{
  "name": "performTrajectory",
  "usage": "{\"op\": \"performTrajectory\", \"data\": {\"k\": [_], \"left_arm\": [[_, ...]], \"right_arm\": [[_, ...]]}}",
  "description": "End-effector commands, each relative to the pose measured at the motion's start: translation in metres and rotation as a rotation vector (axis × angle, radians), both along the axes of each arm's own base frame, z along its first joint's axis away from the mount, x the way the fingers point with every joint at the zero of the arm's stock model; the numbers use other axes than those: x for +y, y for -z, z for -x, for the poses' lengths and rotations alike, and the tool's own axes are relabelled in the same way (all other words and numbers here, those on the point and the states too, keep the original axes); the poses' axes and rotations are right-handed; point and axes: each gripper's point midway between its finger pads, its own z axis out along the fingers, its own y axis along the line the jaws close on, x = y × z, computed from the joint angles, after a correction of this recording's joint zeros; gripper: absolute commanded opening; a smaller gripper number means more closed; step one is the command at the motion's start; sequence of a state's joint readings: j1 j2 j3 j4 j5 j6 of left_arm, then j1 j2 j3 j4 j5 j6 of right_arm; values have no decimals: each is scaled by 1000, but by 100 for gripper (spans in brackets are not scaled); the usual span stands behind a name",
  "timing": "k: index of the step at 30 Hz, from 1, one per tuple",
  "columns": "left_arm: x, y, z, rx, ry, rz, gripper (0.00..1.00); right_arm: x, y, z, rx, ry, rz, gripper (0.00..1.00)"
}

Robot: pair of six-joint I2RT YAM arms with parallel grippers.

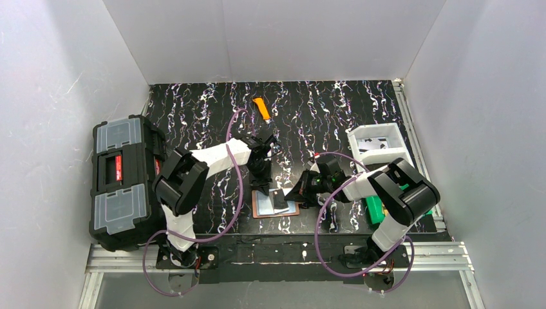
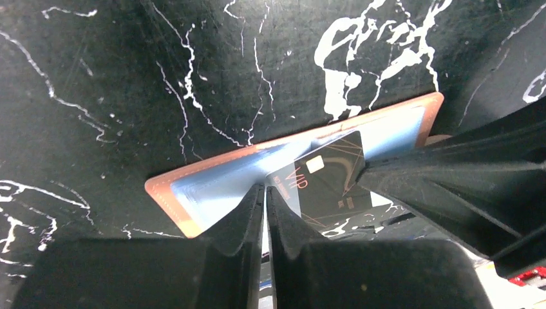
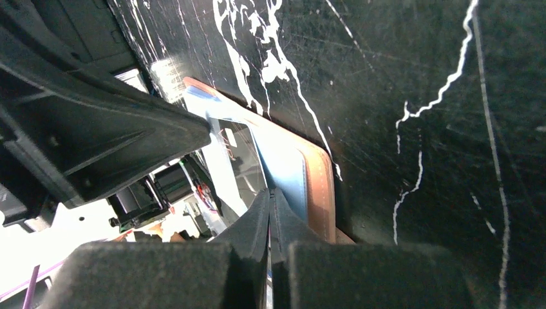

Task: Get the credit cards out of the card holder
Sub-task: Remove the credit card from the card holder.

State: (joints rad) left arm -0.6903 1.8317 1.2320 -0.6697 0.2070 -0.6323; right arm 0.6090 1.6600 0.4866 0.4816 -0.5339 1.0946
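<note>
Since the right gripper (image 3: 270,195), clamped shut, is at the black card's edge, slide the black VIP card (image 2: 325,183) out flat. The left gripper (image 2: 264,191) is nearly pinched together, can't tell on what.

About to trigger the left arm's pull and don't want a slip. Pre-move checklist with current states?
1. Card holder lies flat, face up: ok.
2. Black card exposed, askew on the holder: ok.
3. Left gripper shut at the card's corner: ok. Card actually pinched: cannot tell.
4. Right gripper shut, tips at the black card's edge: ok. Pinning it down: cannot tell.
5. Room between the grippers: tight, both crowd the holder; likely not ok for a sideways swing.
6. More cards inside: cannot tell.
</note>
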Motion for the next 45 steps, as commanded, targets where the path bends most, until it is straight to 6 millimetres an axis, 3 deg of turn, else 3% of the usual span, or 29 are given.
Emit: {"op": "performTrajectory", "data": {"k": [1, 6, 9, 11, 18, 25, 33, 36, 40, 45], "left_arm": [[-2, 14, 3, 33, -1, -4, 2], [11, 35, 12, 76, -12, -78, 0], [18, 44, 18, 106, -19, -118, 0], [22, 48, 20, 117, -23, -136, 0], [25, 54, 24, 131, -26, -154, 0], [33, 54, 26, 126, -20, -181, 0], [45, 47, 29, 103, -6, -179, 0], [42, 41, 26, 87, 6, -158, 0], [26, 18, 16, 41, 32, -75, 0], [6, -25, 0, -47, 92, 20, 15]], "right_arm": [[0, 6, 5, 11, -23, -12, 4], [2, 7, 8, 22, -39, -30, 30], [3, 9, 10, 31, -47, -41, 39], [4, 10, 11, 38, -50, -54, 40], [11, 6, 10, 46, -72, -95, 29], [3, 6, 11, 35, -50, -50, 1], [-34, -2, 8, -39, 54, 102, 1], [-42, -14, 6, -69, 75, 142, 1], [-53, -39, 3, -110, 119, 189, 1], [-84, -84, -5, -194, 247, 296, 1]]}}
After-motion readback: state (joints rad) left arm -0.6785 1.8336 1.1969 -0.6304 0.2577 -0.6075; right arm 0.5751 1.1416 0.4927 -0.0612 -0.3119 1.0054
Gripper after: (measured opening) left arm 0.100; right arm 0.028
